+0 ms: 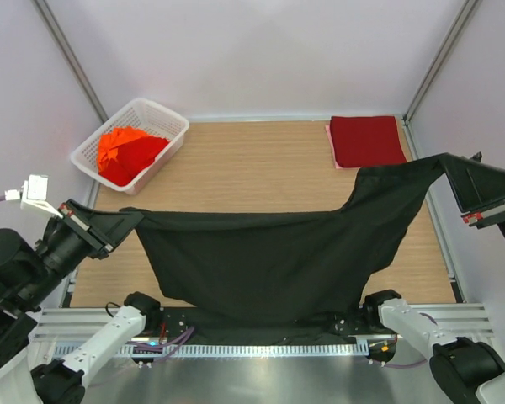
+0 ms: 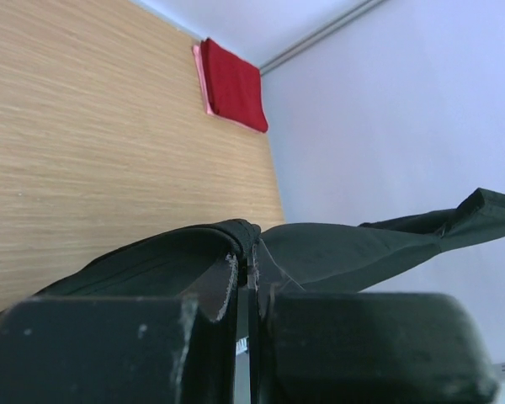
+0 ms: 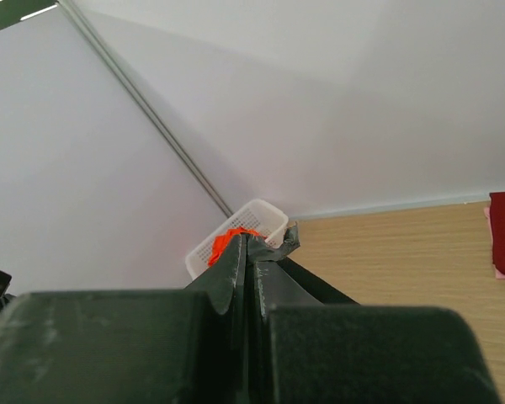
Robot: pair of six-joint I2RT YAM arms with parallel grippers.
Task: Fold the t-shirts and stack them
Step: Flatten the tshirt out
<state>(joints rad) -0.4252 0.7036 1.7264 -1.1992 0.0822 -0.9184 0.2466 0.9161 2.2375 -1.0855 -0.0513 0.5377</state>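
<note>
- The orange-red cloth (image 1: 128,153) lay bunched in the one white lattice basket (image 1: 164,114) at the worktop's (image 1: 252,164) far-left corner. How many shirts made up the heap could not be told.
- One dark red t-shirt (image 1: 366,140) lay folded flat in the far-right corner. A paler pink edge showed along its left side, and whether that was a second garment was unclear.
- One black t-shirt (image 1: 269,252) hung stretched between the two arms above the near half of the worktop. Its lower part sagged over the near edge and hid the strip between the arm bases.
- The left gripper (image 1: 118,225) was pressed together, pinching the shirt's left end.
- The right gripper (image 1: 444,168) was likewise clamped on the right end, held higher.
</note>
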